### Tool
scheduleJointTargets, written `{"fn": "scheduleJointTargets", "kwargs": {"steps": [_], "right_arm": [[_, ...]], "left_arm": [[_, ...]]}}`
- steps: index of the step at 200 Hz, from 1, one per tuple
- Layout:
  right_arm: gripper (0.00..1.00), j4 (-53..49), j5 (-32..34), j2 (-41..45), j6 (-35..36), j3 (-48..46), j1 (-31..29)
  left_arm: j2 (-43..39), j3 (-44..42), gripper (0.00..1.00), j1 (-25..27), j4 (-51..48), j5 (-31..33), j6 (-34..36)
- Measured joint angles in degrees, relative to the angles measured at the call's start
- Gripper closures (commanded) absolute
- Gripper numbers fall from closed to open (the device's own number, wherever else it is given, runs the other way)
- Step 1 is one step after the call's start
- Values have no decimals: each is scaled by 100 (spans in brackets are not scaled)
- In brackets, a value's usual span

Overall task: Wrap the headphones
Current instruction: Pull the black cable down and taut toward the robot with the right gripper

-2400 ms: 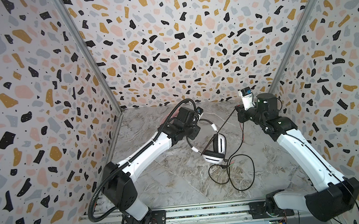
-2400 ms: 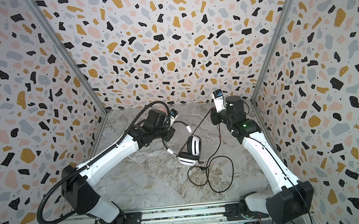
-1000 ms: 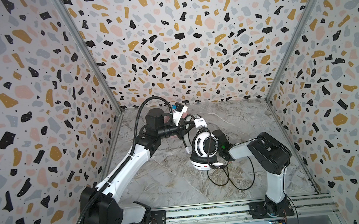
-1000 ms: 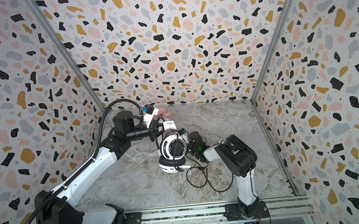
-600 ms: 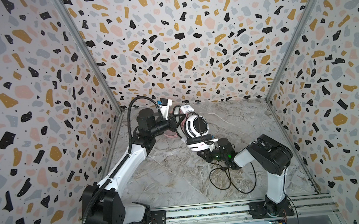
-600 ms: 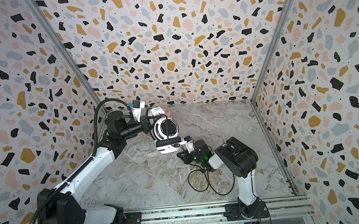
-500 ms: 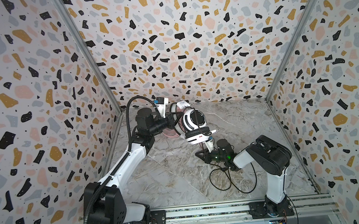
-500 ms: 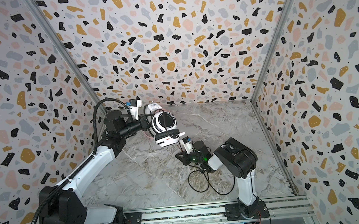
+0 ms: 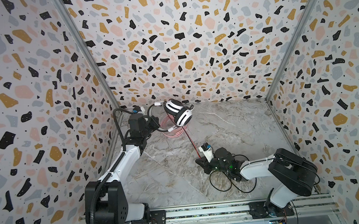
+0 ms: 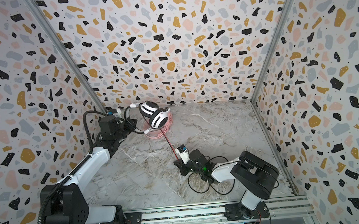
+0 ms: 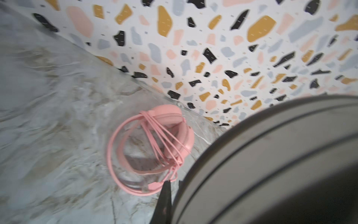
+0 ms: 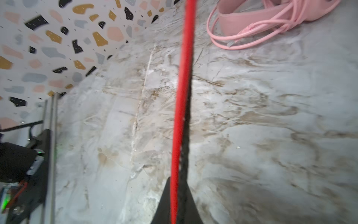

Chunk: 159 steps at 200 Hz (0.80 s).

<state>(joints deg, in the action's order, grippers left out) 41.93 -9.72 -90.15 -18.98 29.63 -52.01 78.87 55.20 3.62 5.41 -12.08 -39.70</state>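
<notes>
- The white-and-black headset (image 9: 178, 113) is hanging clear of the table at the tips of the left gripper (image 9: 155, 124). That gripper is clamping tight on the thin black headband, and the cups are sitting beyond it, out to the right.
- The cable (image 9: 189, 138) is running taut from the cups down to the right gripper (image 9: 200, 161), whose jaws are pinching closed on it low over the table (image 9: 240, 123).
- The slack is lying in loose black loops (image 9: 223, 185) behind that gripper, beside its arm.
- Step, my read: winding is under way, with the strand tensioned; I can't tell how many turns are on.
- Next, likely: the right gripper needs to carry the strand around the cups, drawing slack, while the left steadies the band.
- The shells are looking hard, glossy and rounded, white with black stripes. The cable is thin and braided-looking, showing red beside black (image 12: 182, 97).
- The pink headset (image 11: 168, 135) is lying on the marble-patterned top just below the left gripper, its thin pink cable already wound across it.
</notes>
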Motion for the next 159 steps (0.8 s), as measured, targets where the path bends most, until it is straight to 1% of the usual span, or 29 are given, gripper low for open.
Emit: {"fn": "scheduleJointTargets", "kwargs": {"steps": [25, 63, 89, 119, 159], "right_arm": [[95, -535, 474, 378, 251, 2, -376], [96, -1263, 1038, 1008, 485, 33, -1012], [96, -1615, 1333, 1403, 566, 76, -1325], [96, -2122, 1657, 1687, 737, 334, -1486], [96, -2752, 2033, 1952, 1132, 828, -1508]], "left_arm": [[0, -44, 100, -168, -262, 431, -39], [0, -46, 100, -201, -492, 713, -31], [-22, -46, 100, -258, -651, 931, 2], [-52, -46, 100, -267, -815, 1119, 28], [-52, -46, 100, -282, -820, 1217, 24]]}}
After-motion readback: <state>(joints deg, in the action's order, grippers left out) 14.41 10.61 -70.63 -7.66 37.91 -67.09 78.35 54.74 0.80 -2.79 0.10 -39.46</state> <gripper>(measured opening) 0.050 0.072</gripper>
